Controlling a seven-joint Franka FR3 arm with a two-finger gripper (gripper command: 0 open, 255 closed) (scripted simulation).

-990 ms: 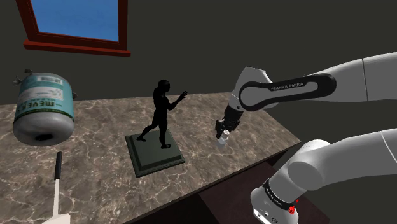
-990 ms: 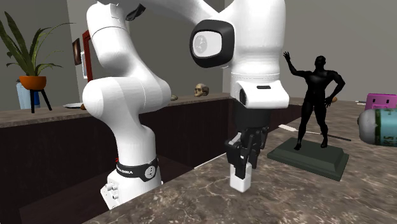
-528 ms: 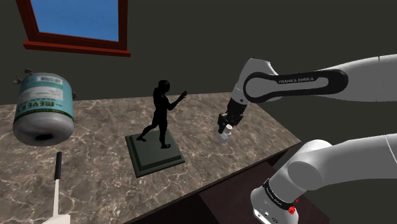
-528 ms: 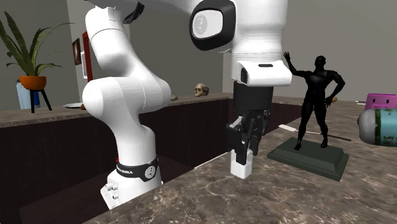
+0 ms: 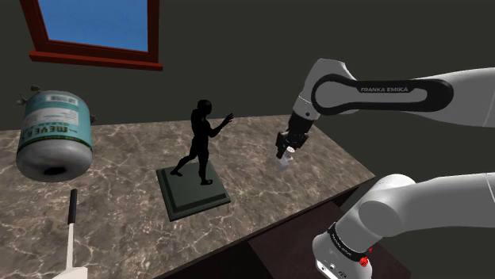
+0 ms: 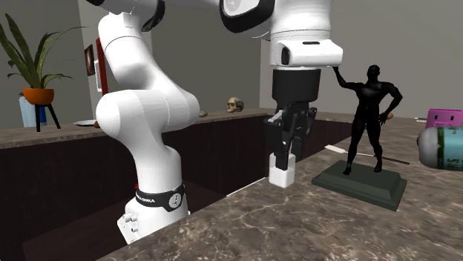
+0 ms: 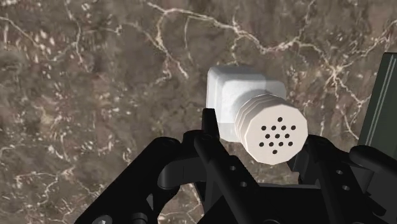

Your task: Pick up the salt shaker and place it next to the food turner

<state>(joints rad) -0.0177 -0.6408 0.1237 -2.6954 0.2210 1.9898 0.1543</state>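
The salt shaker [image 5: 284,162] is a small white block with a round perforated cap [image 7: 275,132]. My black gripper [image 5: 288,149] is shut on it and holds it in the air above the marble counter [image 5: 135,214], near the counter's right end in the shoulder view. From the second exterior view the shaker [image 6: 283,173] hangs clear of the surface below the gripper [image 6: 288,148]. The food turner [image 5: 71,230], with a black handle and a white blade, lies at the shoulder view's lower left, far from the shaker.
A black figure statue [image 5: 200,147] on a dark square base [image 5: 193,194] stands between the shaker and the turner. A large grey canister [image 5: 54,135] lies at the counter's left. A red-framed window [image 5: 95,32] is behind. The open counter top is below the gripper.
The arm has risen, lifting the shaker higher off the counter and a little toward the shoulder view's right. The grip stays the same.
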